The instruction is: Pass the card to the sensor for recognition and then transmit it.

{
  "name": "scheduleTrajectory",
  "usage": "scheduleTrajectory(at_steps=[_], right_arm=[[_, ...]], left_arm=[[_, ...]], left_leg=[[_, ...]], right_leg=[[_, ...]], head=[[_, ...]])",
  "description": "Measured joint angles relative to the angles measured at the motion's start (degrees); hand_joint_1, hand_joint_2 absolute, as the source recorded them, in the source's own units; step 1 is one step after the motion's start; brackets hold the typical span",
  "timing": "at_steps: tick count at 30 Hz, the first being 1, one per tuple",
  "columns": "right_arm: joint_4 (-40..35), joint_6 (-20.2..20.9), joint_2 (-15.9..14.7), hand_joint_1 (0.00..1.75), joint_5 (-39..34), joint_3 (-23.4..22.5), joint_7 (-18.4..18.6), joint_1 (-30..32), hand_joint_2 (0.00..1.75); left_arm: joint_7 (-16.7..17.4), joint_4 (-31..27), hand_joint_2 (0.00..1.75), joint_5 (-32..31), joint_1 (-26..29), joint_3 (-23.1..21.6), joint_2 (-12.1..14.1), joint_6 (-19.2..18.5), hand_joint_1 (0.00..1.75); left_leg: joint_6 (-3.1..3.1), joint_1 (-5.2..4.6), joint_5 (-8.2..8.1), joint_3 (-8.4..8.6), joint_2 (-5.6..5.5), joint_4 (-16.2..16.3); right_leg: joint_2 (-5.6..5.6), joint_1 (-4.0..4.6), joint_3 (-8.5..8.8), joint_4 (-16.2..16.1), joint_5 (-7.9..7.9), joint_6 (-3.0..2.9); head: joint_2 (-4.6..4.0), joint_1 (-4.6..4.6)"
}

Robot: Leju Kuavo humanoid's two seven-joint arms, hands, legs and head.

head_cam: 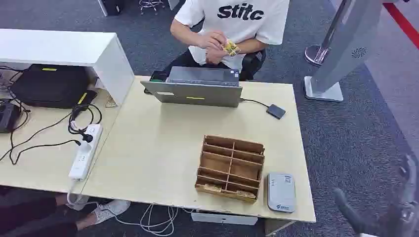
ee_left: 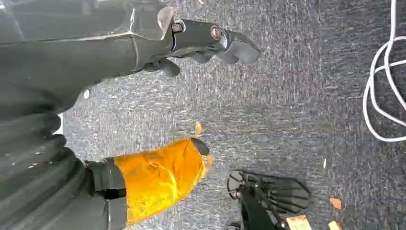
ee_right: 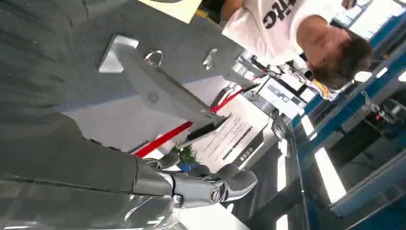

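A wooden slotted card holder (head_cam: 230,168) stands near the table's front edge, with small cards (head_cam: 213,188) lying in its front slots. Just right of it lies the grey sensor box (head_cam: 281,192). Across the table a seated person holds a yellow card (head_cam: 230,48) in both hands. My right hand (head_cam: 356,217) hovers blurred off the table's front right corner; in the right wrist view this hand (ee_right: 210,188) holds nothing. My left hand (ee_left: 191,96) hangs over the carpet, its fingers and orange-wrapped thumb (ee_left: 158,177) apart and nothing between them.
An open grey laptop (head_cam: 197,89) sits at the table's far edge, its cable running to a small dark adapter (head_cam: 275,111). A power strip (head_cam: 85,152), cables and a black bag (head_cam: 49,85) lie on the left. A grey kiosk stand (head_cam: 341,49) rises at the right.
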Motion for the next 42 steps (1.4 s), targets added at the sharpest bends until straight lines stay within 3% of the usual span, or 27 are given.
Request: scheduleTrajectory(at_steps=[4,6,12,15,20,28,29,30,31,33,34,35,42], right_arm=[[1.2,-8.3,-2.4,0.0,16.5,12.1,7.9,-1.1,1.75],[3.0,-10.3,-3.5,0.0,20.1,18.0,12.0,-3.0,1.75],[13.9,-7.9,-5.6,0.0,24.8,30.9,21.9,-17.2,1.75],[20.3,-5.7,-5.9,0.0,26.9,33.3,26.1,-24.8,1.75],[33.2,-2.5,-5.8,0.0,29.3,33.8,33.2,-37.7,1.75],[47.3,-2.0,-4.3,0.0,29.7,29.8,37.2,-47.7,1.75],[47.8,-2.2,-4.0,1.4,29.9,29.3,37.2,-47.9,1.75],[48.2,-2.3,-3.6,1.4,30.2,28.8,37.2,-48.1,1.75],[48.5,-2.3,-3.2,1.68,30.3,28.5,37.2,-48.1,1.75],[48.6,-2.2,-2.4,1.64,30.7,27.7,37.2,-48.0,1.75],[48.6,-2.1,-2.2,1.48,30.9,27.3,37.2,-48.0,1.75],[48.6,-2.1,-1.9,1.47,30.9,27.1,37.1,-48.0,1.75],[47.4,-0.7,0.1,1.54,28.4,25.4,34.3,-47.5,1.75]], left_arm=[[0.1,0.0,1.75,-0.6,0.0,0.0,-0.3,-0.1,0.0],[0.1,0.0,1.75,-1.3,-0.1,0.0,-0.3,-0.3,0.0],[-0.5,0.1,1.75,-4.5,-0.5,-0.7,0.1,-2.2,0.0],[-1.0,0.3,1.75,-5.9,-0.7,-1.5,0.5,-2.7,0.0],[-1.0,0.5,1.75,-7.7,-0.9,-2.8,0.9,-3.3,0.0],[-0.8,0.8,1.75,-8.6,-1.0,-4.4,1.3,-3.7,0.0],[-0.8,0.9,1.75,-8.7,-1.1,-4.5,1.4,-3.7,0.0],[-0.7,0.9,1.75,-8.7,-1.1,-4.6,1.3,-3.7,0.0],[-0.7,0.9,1.75,-8.7,-1.1,-4.6,1.4,-3.7,0.0],[-0.6,1.0,1.75,-8.7,-1.2,-4.6,1.4,-3.7,0.0],[-0.6,1.0,1.75,-8.7,-1.2,-4.6,1.4,-3.7,0.0],[-0.6,1.0,1.75,-8.7,-1.2,-4.6,1.4,-3.7,0.0],[-0.6,1.0,1.75,-9.0,-1.3,-4.7,1.5,-3.7,0.0]], left_leg=[[-0.04,0.03,0.03,-0.01,0.03,0.0],[-0.04,0.03,0.03,0.01,0.08,0.0],[-0.06,0.03,0.22,0.02,0.13,0.0],[-0.04,0.03,0.28,-0.01,0.09,0.0],[-0.05,0.02,0.34,-0.01,0.09,0.0],[-0.05,0.02,0.33,-0.04,0.04,0.0],[-0.05,0.02,0.33,-0.05,0.04,0.0],[-0.05,0.02,0.32,-0.05,0.04,0.0],[-0.06,0.03,0.32,-0.05,0.05,0.0],[-0.07,0.03,0.32,-0.06,0.05,0.0],[-0.07,0.03,0.32,-0.07,0.06,0.0],[-0.07,0.03,0.32,-0.06,0.06,0.0],[-0.07,0.03,0.32,-0.06,0.06,0.0]], right_leg=[[0.02,0.03,0.0,0.0,0.01,-0.01],[0.06,0.03,0.01,0.0,0.01,-0.01],[0.14,0.03,-0.04,0.0,0.22,-0.07],[0.08,0.03,-0.04,0.0,0.25,-0.06],[0.09,0.02,-0.04,0.0,0.35,-0.05],[0.06,0.02,-0.06,0.0,0.34,-0.05],[0.06,0.02,-0.07,0.0,0.34,-0.05],[0.07,0.02,-0.08,0.0,0.34,-0.05],[0.07,0.02,-0.1,0.0,0.34,-0.05],[0.07,0.02,-0.12,0.0,0.34,-0.05],[0.07,0.02,-0.12,0.0,0.34,-0.05],[0.08,0.02,-0.12,0.0,0.34,-0.05],[0.08,0.02,-0.13,0.0,0.34,-0.05]], head=[[0.0,0.04],[0.0,0.02],[0.0,0.04],[0.0,0.02],[0.0,0.0],[0.0,0.02],[0.0,0.04],[0.0,0.02],[0.0,0.02],[0.0,0.02],[0.0,0.02],[0.0,0.04],[0.0,0.02]])
